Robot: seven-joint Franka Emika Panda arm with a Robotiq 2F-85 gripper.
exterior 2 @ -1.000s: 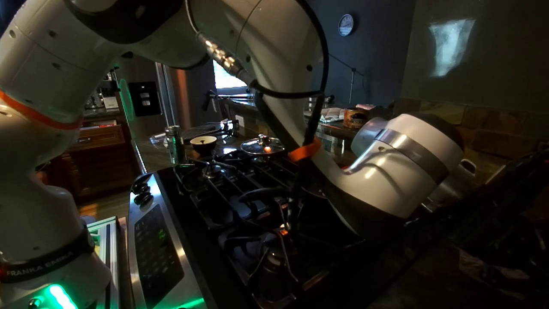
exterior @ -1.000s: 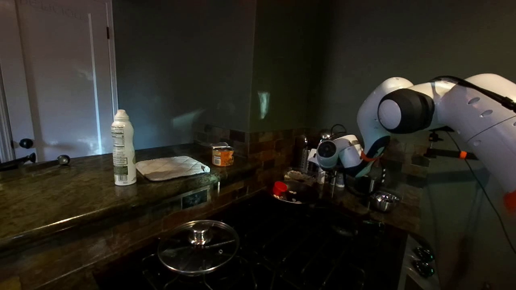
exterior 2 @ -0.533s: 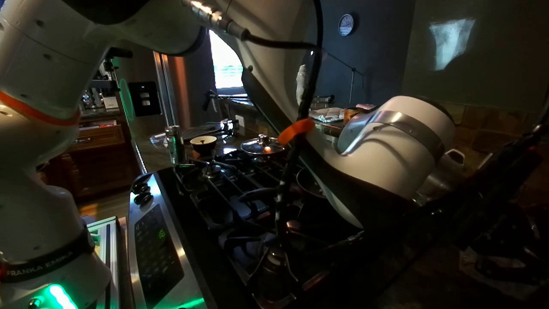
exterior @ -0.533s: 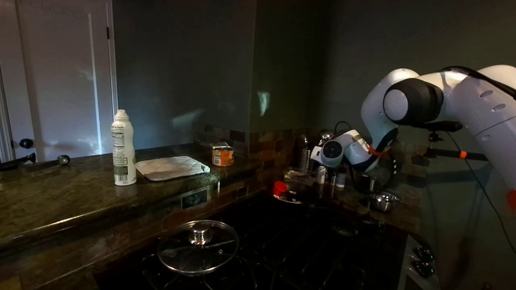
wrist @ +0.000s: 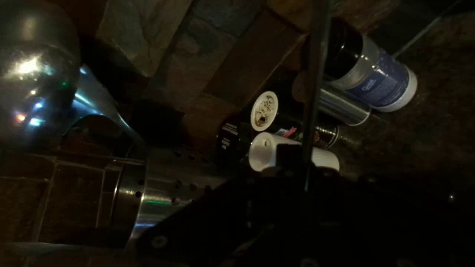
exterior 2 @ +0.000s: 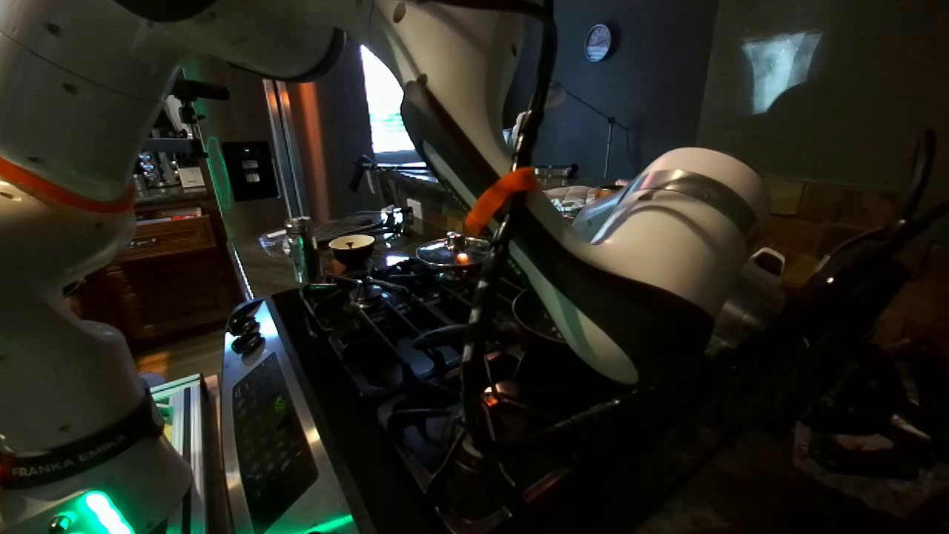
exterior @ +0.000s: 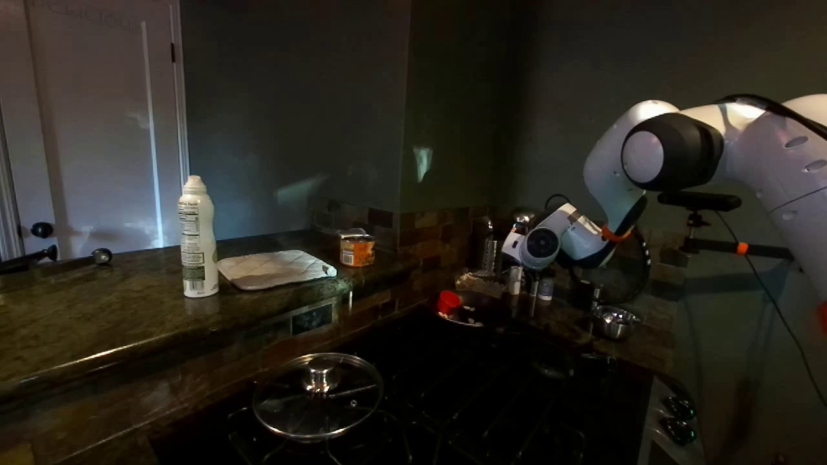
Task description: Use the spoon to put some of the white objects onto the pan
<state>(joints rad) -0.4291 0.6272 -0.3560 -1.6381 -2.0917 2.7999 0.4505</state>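
Observation:
My gripper (wrist: pixel 305 163) is shut on a thin metal rod, the spoon's handle (wrist: pixel 315 66), in the dark wrist view; it rises past the top edge, so the far end is out of sight. In an exterior view, the dark round pan (exterior: pixel 488 310) sits on the stove's far side. Small white objects (exterior: pixel 470 321) lie in it beside a red cup (exterior: pixel 448 301). Behind the arm, part of the pan's rim (exterior 2: pixel 517 315) shows in an exterior view. The exterior views do not show the fingertips clearly; the arm's wrist and darkness hide them. My gripper is over the back counter, apart from the pan.
Near the gripper stand a white bottle (wrist: pixel 326 157), a blue-labelled jar (wrist: pixel 382 79) and a steel utensil holder (wrist: pixel 167 193) with a ladle (wrist: pixel 33 74). A steel bowl (exterior: pixel 616 321), glass lid (exterior: pixel 318 395), quilted pale pad (exterior: pixel 278 268), spray bottle (exterior: pixel 199 239) and can (exterior: pixel 357 250) stand around.
The arm has risen, and its wrist has turned and drifted right in one of the exterior views and up and left in another. Pan, red cup and lid have stayed put.

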